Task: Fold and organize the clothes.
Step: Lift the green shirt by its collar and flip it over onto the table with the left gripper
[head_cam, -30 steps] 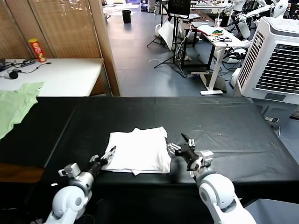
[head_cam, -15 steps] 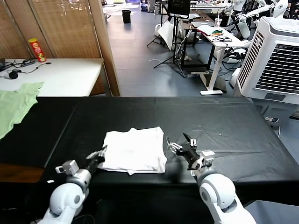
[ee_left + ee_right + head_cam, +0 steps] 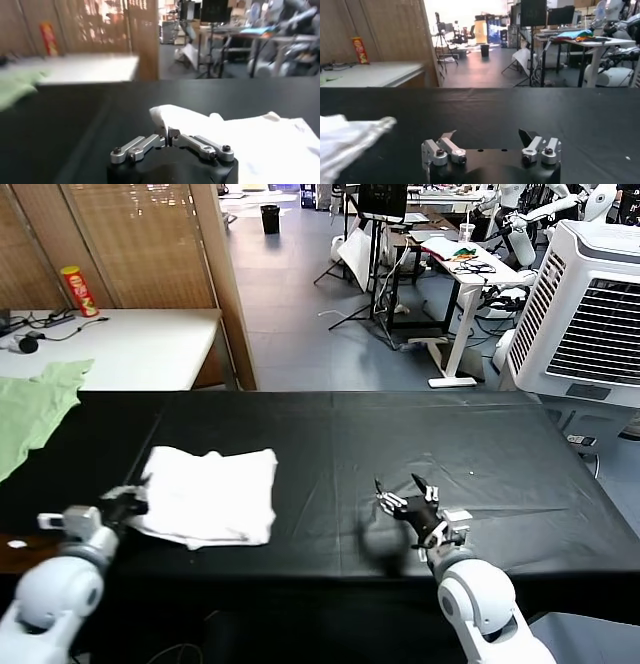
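One tool, the left tool (image 3: pixel 128 502), pinches the folded T-shirt (image 3: pixel 212 495); right tool (image 3: pixel 410 495) gapes.

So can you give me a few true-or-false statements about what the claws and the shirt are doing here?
1. The left claw is shut on the edge of the white T-shirt. True.
2. The right claw also grips the shirt. False: it is open over bare black table, apart from the shirt.
3. The shirt lies toward the robot's left side of the table. True.
4. The light green garment lies on top of the white shirt. False: it lies apart, at the far left edge.
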